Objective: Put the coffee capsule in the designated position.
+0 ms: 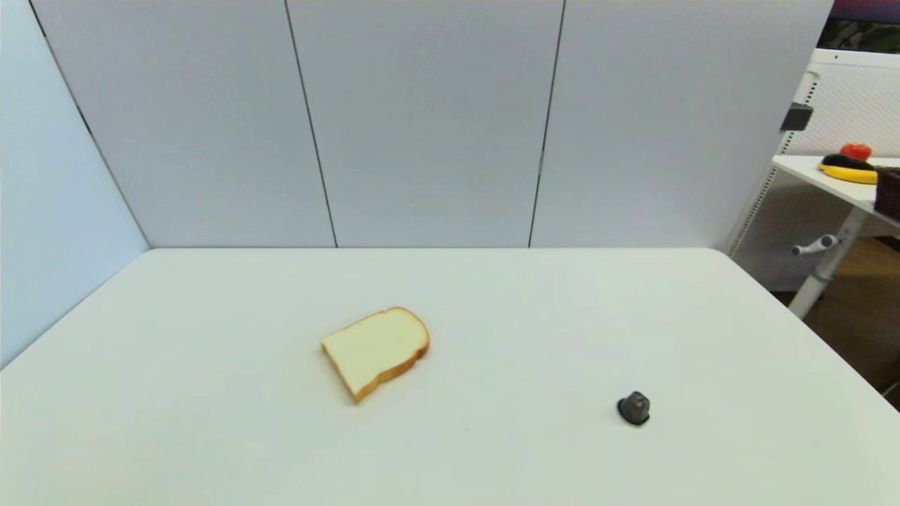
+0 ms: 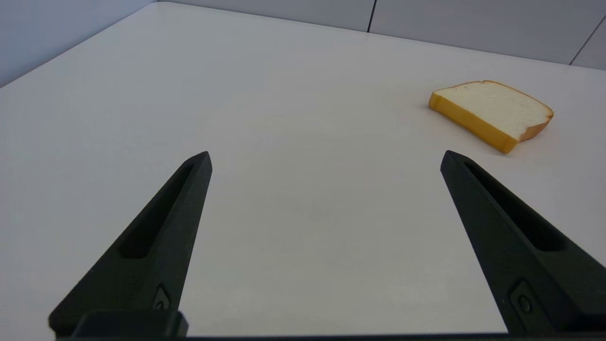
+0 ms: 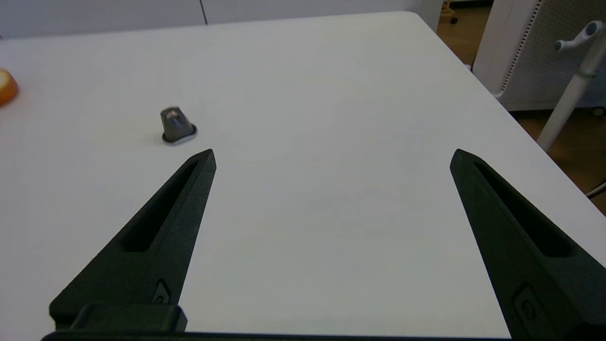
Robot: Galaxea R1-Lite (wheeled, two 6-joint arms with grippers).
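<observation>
A small dark grey coffee capsule point(image 1: 634, 408) stands on its flared black rim on the white table, at the near right. The right wrist view shows the coffee capsule point(image 3: 177, 125) a short way ahead of my right gripper point(image 3: 332, 158), which is open and empty above the table. A bread slice point(image 1: 376, 350) lies flat near the table's middle. My left gripper point(image 2: 325, 158) is open and empty too, with the bread slice point(image 2: 492, 112) ahead of it and off to one side. Neither arm shows in the head view.
Grey panels wall the table at the back and left. Past the table's right edge stand a white pegboard stand point(image 1: 830, 105) and a second table point(image 1: 823, 172) carrying fruit. The table's right edge point(image 3: 478, 80) runs near my right gripper.
</observation>
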